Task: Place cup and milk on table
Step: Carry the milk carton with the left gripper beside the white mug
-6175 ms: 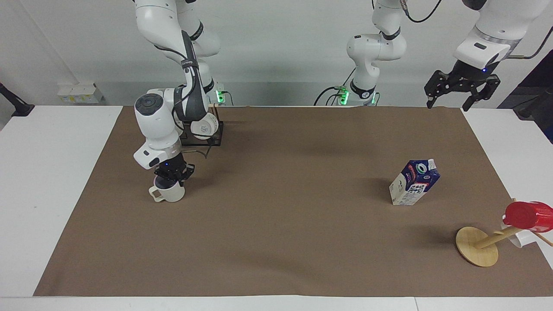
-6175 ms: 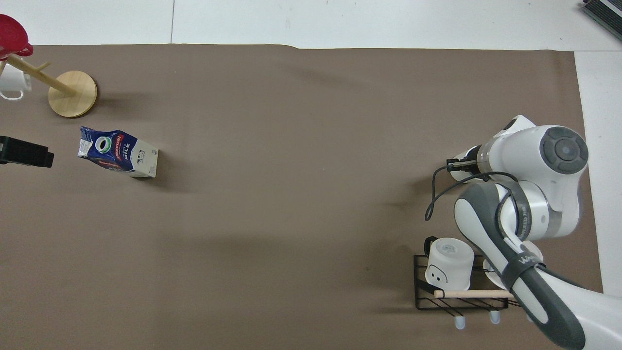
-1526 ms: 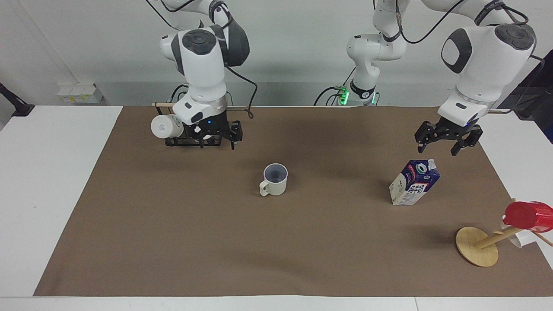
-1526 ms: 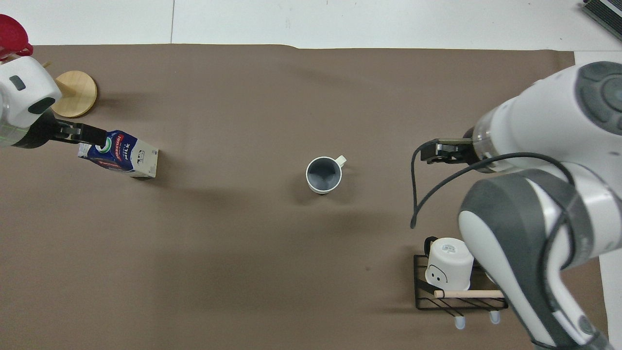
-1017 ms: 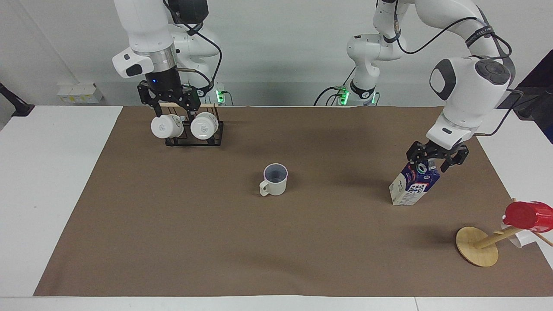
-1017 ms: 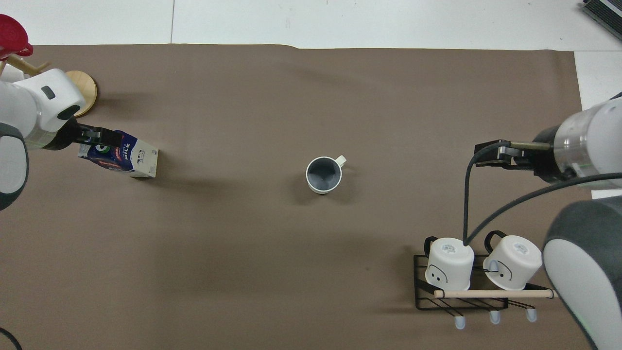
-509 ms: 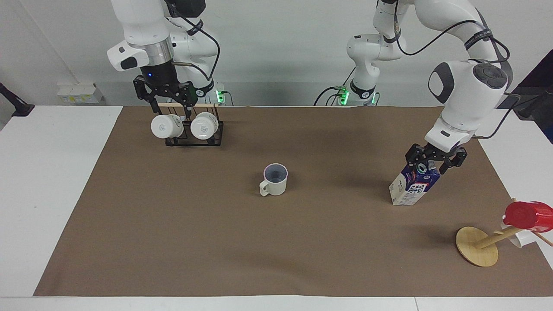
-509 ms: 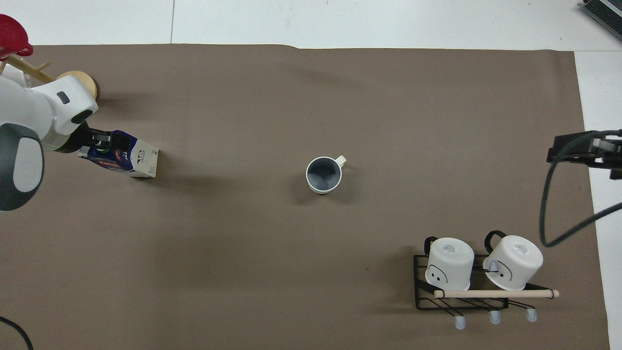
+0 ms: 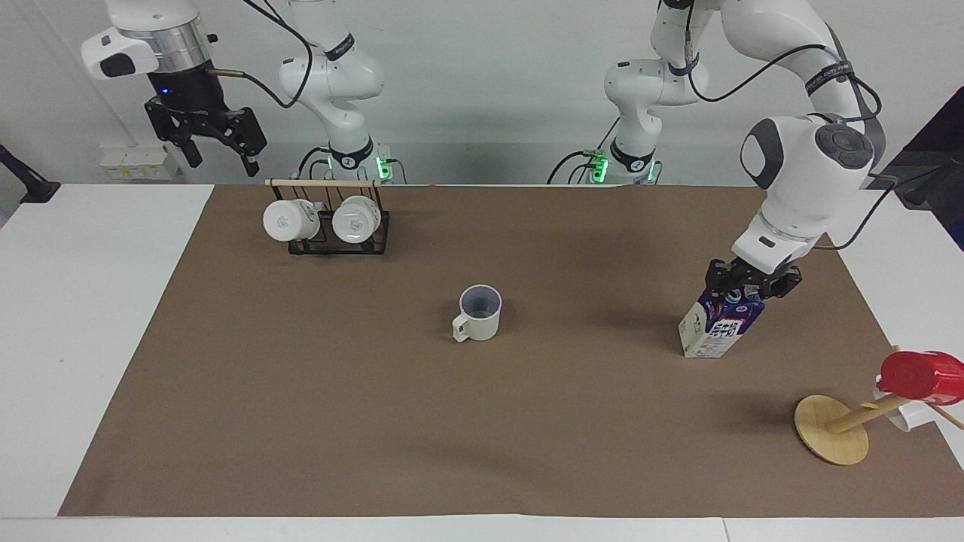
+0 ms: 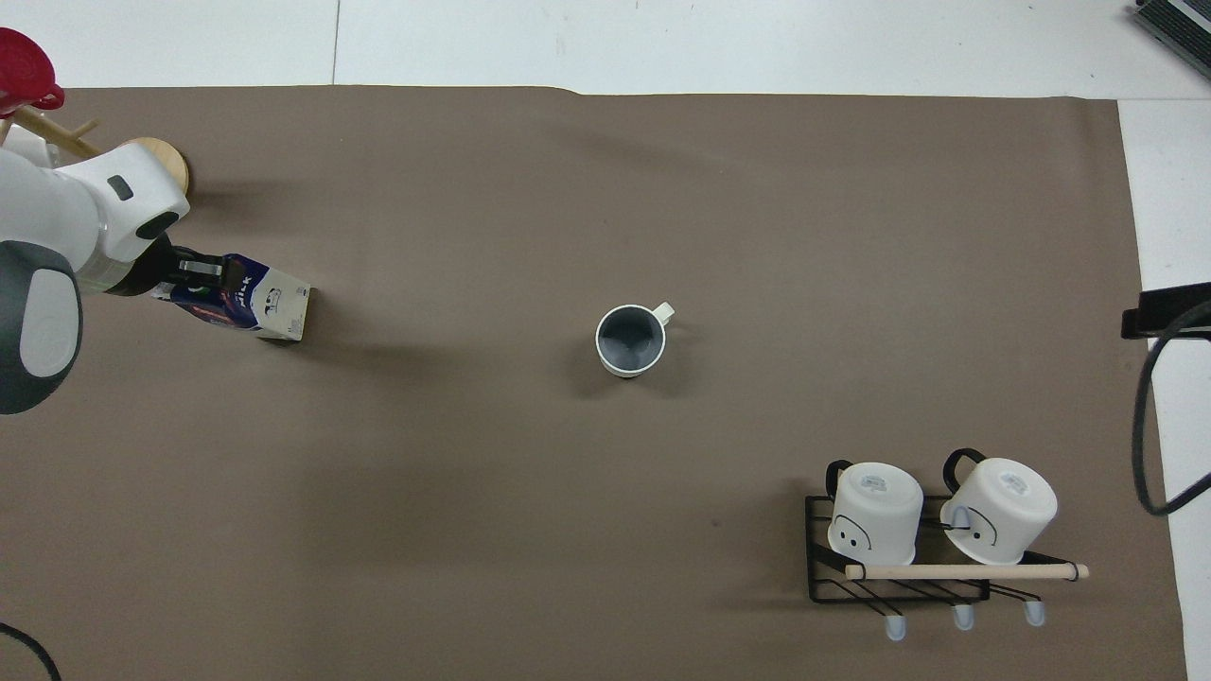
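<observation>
The cream-beige cup (image 9: 480, 314) stands upright and alone in the middle of the brown paper sheet (image 9: 482, 436) on the table; it also shows in the overhead view (image 10: 630, 340). The blue and white milk carton (image 9: 714, 330) stands slightly tilted on the paper toward the left arm's end. My left gripper (image 9: 747, 290) is down on the carton's top, fingers closed on its gable; the overhead view shows the same grip (image 10: 201, 274) on the carton (image 10: 270, 310). My right gripper (image 9: 205, 143) is open and empty, raised high over the table's edge at the right arm's end.
A black wire rack (image 9: 374, 242) with two white mugs (image 9: 286, 220) stands near the robots at the right arm's end. A wooden mug stand (image 9: 831, 430) with a red cup (image 9: 920, 374) and a white mug sits at the left arm's end, farther from the robots than the carton.
The right gripper left the cup standing mid-table, then rose and swung out past the rack. The left gripper came down onto the milk carton's top and narrowed on it.
</observation>
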`<action>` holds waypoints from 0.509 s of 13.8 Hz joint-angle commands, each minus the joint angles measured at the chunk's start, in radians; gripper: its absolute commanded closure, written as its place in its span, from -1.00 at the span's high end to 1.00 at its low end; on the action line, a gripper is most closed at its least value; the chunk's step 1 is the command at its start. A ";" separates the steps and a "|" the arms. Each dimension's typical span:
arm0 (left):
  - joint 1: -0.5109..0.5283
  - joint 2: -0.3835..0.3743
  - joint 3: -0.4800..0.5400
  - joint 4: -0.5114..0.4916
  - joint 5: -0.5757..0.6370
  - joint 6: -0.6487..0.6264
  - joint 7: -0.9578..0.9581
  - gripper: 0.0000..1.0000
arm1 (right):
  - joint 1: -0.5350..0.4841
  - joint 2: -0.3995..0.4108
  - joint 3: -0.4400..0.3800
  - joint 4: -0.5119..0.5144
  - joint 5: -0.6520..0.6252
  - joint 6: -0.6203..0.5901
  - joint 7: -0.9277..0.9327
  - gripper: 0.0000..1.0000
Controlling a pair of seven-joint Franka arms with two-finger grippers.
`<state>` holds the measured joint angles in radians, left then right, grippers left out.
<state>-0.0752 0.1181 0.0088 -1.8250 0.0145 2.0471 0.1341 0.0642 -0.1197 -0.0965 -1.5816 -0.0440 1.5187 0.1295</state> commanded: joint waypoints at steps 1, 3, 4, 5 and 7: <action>-0.044 -0.040 -0.004 0.019 -0.004 -0.057 -0.054 -0.56 | -0.003 -0.023 0.006 -0.017 0.035 -0.049 -0.024 1.00; -0.125 -0.038 -0.004 0.033 0.001 -0.071 -0.193 -0.55 | -0.001 -0.023 0.008 -0.018 0.035 -0.060 -0.028 1.00; -0.162 -0.038 -0.004 0.033 0.001 -0.067 -0.252 -0.55 | -0.001 -0.023 0.008 -0.018 0.030 -0.054 -0.039 1.00; -0.200 -0.038 -0.006 0.033 0.001 -0.067 -0.292 -0.55 | -0.001 -0.018 0.008 -0.017 0.026 -0.049 -0.051 1.00; -0.279 -0.040 -0.004 0.033 0.001 -0.071 -0.378 -0.55 | 0.003 -0.023 0.009 -0.023 0.027 -0.052 -0.045 1.00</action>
<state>-0.2879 0.0820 -0.0129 -1.7998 0.0144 2.0004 -0.1714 0.0712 -0.1230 -0.0914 -1.5817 -0.0321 1.4679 0.1089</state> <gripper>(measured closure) 0.577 0.000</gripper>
